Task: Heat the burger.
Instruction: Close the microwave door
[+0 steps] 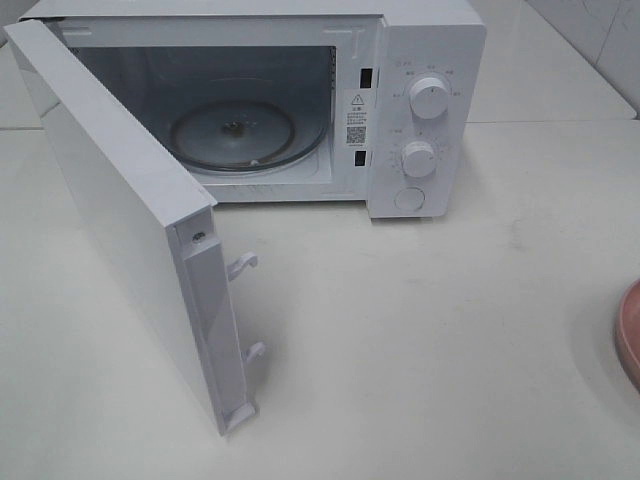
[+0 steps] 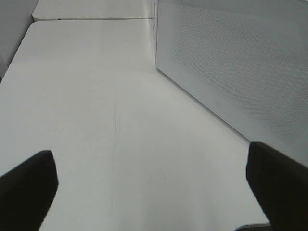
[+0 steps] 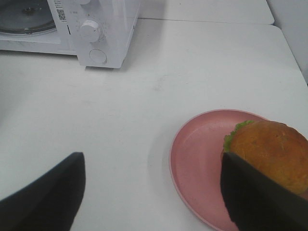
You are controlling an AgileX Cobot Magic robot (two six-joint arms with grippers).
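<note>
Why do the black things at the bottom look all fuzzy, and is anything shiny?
In the left wrist view the left end effector fingers sit too close to the lens, so they blur; same for the right end effector in the right wrist view, where one finger overlaps the burger. In the exterior high view the light is soft, and the microwave door casts a faint shadow on the table.

This looks like a staged kitchen corner in a test room rather than a lived-in home. A white microwave [image 1: 300,100] with its door [image 1: 120,220] swung wide and a glass turntable [image 1: 245,135] inside stands on a bare white table [image 1: 420,330], with pale tiled wall [image 1: 600,40] just behind and to the right of the microwave. Near the microwave's dial side, at the table's edge, a pink plate [image 3: 197,159] carries a burger [image 3: 269,151], the only food in sight.
</note>
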